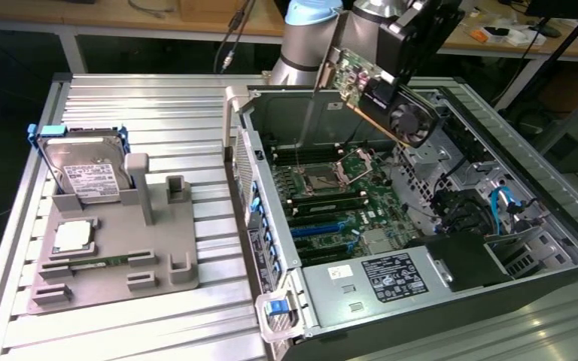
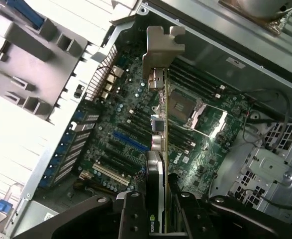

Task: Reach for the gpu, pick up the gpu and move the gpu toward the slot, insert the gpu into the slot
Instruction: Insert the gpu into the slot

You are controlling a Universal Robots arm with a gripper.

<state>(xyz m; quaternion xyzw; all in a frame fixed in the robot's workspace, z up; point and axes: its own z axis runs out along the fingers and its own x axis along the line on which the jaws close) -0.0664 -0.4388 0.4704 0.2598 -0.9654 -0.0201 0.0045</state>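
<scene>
The end effector (image 1: 400, 69) is up high over the open computer case (image 1: 530, 226), and it has the gpu (image 1: 375, 94) pinched between its fingers. In the exterior view the card hangs tilted in the air. Its round black fan (image 1: 415, 120) sits at the lower end, towards the exterior view's right. The metal bracket (image 1: 325, 75) is on the side towards the exterior view's left. The card is well clear of the motherboard (image 1: 369, 203) below, touching nothing down there.

In the wrist view the gpu (image 2: 160, 134) runs edge-on away from the camera, bracket end (image 2: 160, 50) farthest off. The end effector (image 2: 158, 204) closes on the near end, with a dark finger (image 2: 131, 211) pressed to each face of the card (a firm pinch, by the look of it). The slot (image 2: 130, 141), that long blue strip on the board, lies beside the card's edge line and apart from it. Nothing is seated in the slot. The exterior view shows the slot (image 1: 319, 225) low on the board, below the square processor socket (image 1: 324, 177).

Out on the counter (image 1: 148, 105), beside the case, a grey fixture (image 1: 118, 263) carries a silver hard drive (image 1: 83, 177) standing upright in its cradle.
</scene>
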